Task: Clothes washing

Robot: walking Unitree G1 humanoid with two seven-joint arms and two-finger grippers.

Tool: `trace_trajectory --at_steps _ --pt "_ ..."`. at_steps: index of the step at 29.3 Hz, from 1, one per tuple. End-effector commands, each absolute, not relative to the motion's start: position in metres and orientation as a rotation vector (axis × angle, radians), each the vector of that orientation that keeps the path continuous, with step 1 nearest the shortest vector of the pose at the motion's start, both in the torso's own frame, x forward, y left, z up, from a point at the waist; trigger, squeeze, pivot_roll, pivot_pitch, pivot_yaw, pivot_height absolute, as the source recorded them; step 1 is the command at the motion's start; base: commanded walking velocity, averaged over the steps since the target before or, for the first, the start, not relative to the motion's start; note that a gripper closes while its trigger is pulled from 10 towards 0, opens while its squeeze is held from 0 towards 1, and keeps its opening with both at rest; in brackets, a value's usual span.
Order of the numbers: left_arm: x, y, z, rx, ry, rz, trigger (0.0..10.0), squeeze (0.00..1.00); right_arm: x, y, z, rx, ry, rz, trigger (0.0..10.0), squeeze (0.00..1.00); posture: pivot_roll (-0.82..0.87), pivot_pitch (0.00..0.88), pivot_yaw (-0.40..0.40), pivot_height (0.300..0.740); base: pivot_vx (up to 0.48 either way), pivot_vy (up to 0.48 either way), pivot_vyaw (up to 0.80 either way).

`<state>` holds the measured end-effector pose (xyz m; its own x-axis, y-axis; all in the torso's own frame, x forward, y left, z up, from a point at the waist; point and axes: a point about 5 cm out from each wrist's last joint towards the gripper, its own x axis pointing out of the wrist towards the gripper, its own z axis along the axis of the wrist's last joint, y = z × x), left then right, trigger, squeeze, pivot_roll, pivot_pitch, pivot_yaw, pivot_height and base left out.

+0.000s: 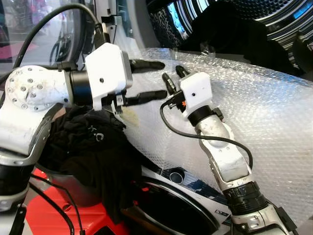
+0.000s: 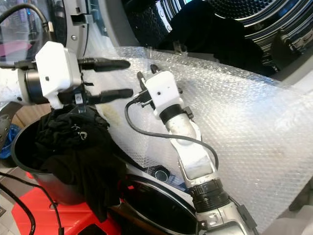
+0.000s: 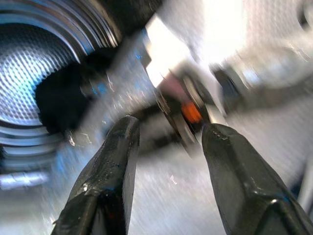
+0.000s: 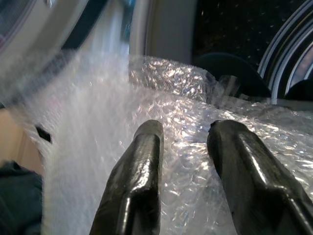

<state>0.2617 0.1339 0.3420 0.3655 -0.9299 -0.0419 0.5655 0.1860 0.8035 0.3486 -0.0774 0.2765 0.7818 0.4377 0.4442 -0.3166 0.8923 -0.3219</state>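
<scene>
Here a heap of black clothes point(image 1: 93, 147) spills over the rim of a dark basket point(image 2: 34, 171), low on the robot's left, with one dark length hanging down the basket's front. The basket stands on something red point(image 1: 54, 213). Beside it on the right, a sheet of bubble wrap point(image 1: 254, 117) drapes over the front of the washing machine and runs up to the drum opening point(image 2: 234, 24), where more dark cloth point(image 2: 205, 34) lies just inside the mouth.

The left gripper point(image 1: 156, 79) reaches in level from the left, above the clothes. Its two black fingers are spread well apart, one above the other, and hold nothing; their tips point toward the right arm's white wrist block point(image 1: 195, 93). The silver left forearm point(image 1: 36, 90) rises from the lower left and bends toward the gripper.

The right gripper point(image 1: 175, 77) rises from below on a bent silver arm point(image 1: 225, 156), angled up toward the drum. Its fingers stand apart over the bubble wrap, empty. A black cable point(image 1: 195, 136) loops beside the wrist.
</scene>
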Motion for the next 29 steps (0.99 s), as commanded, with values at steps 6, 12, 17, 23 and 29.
trace_trajectory --at_steps 6,12,17,23,29 --pt "0.26 0.151 0.321 0.853 -0.369 -1.138 10.0 0.0 0.296 -0.118 0.286 -0.245 -0.644 0.715 10.0 0.0 0.22 0.149 -0.068 0.74 0.0 0.0 0.0" --pt "0.263 0.16 0.306 0.867 -0.269 -1.127 10.0 0.0 0.279 -0.137 0.281 -0.285 -0.604 0.784 10.0 0.0 0.21 0.148 -0.064 0.74 0.0 0.0 0.0" --pt "0.264 0.163 0.297 0.866 -0.228 -1.13 10.0 0.0 0.27 -0.149 0.289 -0.258 -0.611 0.789 10.0 0.0 0.2 0.148 -0.063 0.74 0.0 0.0 0.0" --pt "0.268 0.171 0.294 0.865 -0.201 -1.075 10.0 0.0 0.25 -0.155 0.292 -0.158 -0.628 0.903 10.0 0.0 0.21 0.143 -0.064 0.74 0.0 0.0 0.0" --pt "0.261 0.179 0.277 0.832 -0.093 -1.082 10.0 0.0 0.243 -0.155 0.287 -0.099 -0.597 0.922 10.0 0.0 0.21 0.149 -0.059 0.74 0.0 0.0 0.0"
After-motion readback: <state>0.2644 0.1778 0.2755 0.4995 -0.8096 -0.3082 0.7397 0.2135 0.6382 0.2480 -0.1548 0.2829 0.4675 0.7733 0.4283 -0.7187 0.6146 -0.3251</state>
